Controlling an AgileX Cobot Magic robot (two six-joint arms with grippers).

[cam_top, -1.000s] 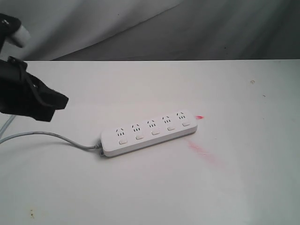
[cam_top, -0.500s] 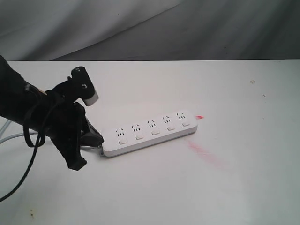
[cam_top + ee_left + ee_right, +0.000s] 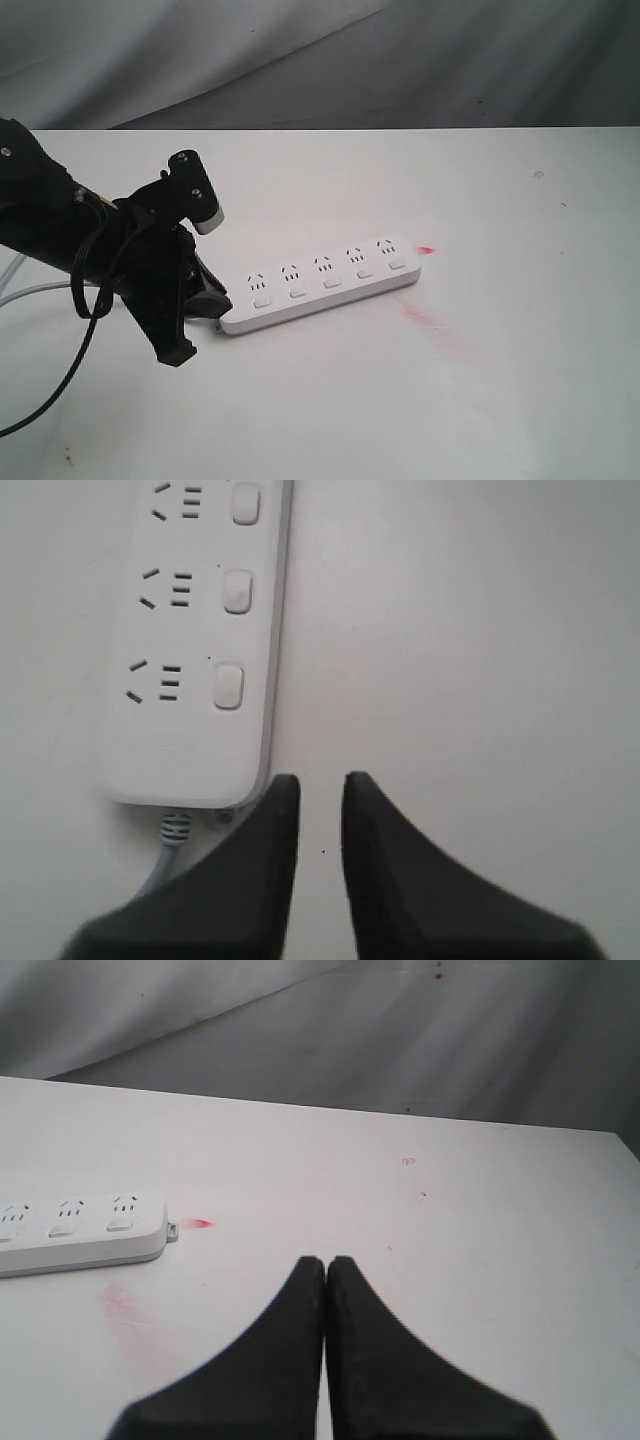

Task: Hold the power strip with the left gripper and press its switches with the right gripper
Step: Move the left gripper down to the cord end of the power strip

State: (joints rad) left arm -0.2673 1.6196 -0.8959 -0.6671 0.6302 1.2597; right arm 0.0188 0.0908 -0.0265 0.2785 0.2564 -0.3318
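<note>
One power strip (image 3: 320, 280) (five switches (image 3: 331, 283)); left fingers (image 3: 265, 865) slightly parted, right fingers (image 3: 290, 1360) pressed together.

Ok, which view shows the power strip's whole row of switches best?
The exterior view: all five switches on the power strip show unobstructed. The left wrist view shows three up close; the right wrist view shows three small ones.

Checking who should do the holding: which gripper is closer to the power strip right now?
Left. The left gripper sits right at the power strip's cord end, jaws slightly apart with nothing between them. The right gripper, shut, is well off beyond the strip's other end.
</note>
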